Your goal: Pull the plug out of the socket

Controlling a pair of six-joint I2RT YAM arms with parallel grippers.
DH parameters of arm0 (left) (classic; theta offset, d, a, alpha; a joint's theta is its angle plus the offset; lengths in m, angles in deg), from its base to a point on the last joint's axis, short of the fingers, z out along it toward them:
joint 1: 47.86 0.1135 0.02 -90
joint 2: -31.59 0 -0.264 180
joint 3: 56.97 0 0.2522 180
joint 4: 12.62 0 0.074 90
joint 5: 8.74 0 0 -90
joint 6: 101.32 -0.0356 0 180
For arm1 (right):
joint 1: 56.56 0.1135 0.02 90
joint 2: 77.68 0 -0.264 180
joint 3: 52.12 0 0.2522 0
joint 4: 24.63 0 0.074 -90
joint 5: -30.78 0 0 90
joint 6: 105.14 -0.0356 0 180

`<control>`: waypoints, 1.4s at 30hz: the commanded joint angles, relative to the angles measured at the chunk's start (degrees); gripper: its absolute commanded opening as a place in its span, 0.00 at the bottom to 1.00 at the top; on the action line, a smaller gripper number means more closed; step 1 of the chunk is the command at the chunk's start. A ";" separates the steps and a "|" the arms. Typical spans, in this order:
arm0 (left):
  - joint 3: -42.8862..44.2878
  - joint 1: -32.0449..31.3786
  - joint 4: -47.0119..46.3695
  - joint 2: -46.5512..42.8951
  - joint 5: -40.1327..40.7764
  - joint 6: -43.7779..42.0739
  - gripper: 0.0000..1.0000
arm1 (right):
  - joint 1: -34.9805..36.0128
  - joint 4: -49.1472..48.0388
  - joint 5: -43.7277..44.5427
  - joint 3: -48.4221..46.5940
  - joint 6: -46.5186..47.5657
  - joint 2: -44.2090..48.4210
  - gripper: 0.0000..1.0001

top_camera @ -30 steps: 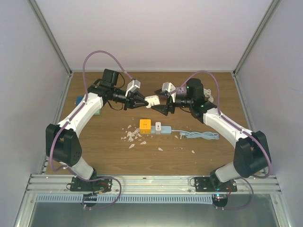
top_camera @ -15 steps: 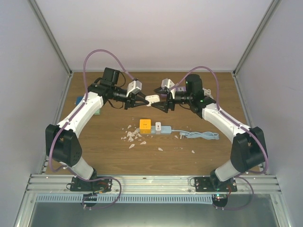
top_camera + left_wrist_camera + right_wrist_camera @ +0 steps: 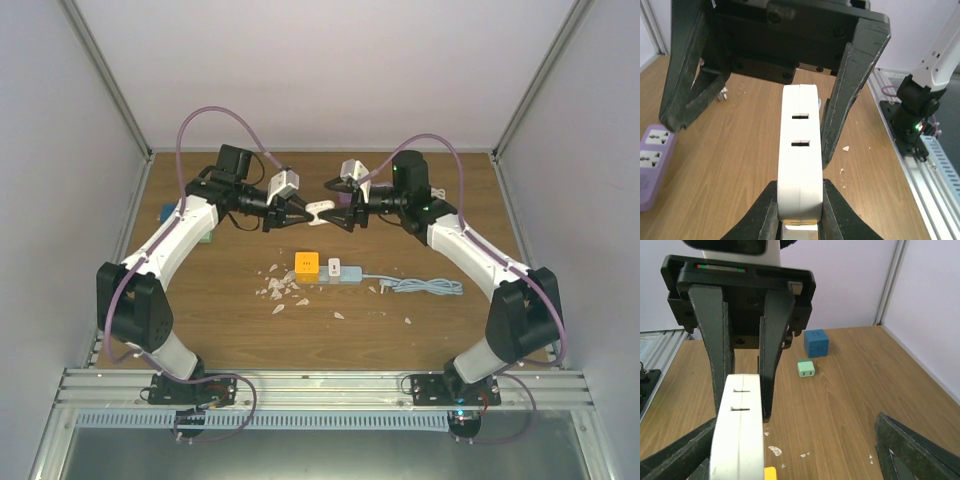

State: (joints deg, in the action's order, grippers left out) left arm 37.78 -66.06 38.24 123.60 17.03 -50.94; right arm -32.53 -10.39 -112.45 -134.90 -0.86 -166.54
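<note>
A white socket block (image 3: 800,150) with two slots on its upper face is raised above the table, with my left gripper (image 3: 799,190) shut on its near end. The top view shows the block (image 3: 321,207) between the two arms. My right gripper (image 3: 339,205) is open and its jaws straddle the block's far end. In the right wrist view the block (image 3: 737,440) lies close beside the left finger (image 3: 675,452), and the right finger (image 3: 912,450) stands far off. I cannot make out the plug as a separate piece.
On the table lie a light-blue power strip (image 3: 345,273) with an orange cube (image 3: 306,264), its coiled cable (image 3: 425,287) and white crumbs (image 3: 280,288). A purple strip (image 3: 652,165), a blue cube (image 3: 816,343) and a green adapter (image 3: 806,368) lie farther off.
My right gripper has moved slightly toward the back, and its jaws now reach around the white block's end. The left gripper has kept its grip and barely moved.
</note>
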 commanded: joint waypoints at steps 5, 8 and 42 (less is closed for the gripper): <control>-3.74 3.27 -1.56 -0.41 -1.70 8.08 0.00 | -1.90 0.26 2.73 -1.59 2.68 2.92 0.80; -4.46 4.05 -2.56 -0.40 0.48 8.69 0.00 | -1.95 1.37 2.77 -1.03 2.94 3.54 0.80; -6.11 19.27 -20.01 8.93 68.63 -3.23 0.00 | -1.97 6.78 6.04 1.91 8.63 4.94 0.81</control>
State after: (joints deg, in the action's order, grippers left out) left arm 29.19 -46.85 27.05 128.93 72.81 -49.17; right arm -34.34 -5.56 -107.64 -133.98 5.81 -163.07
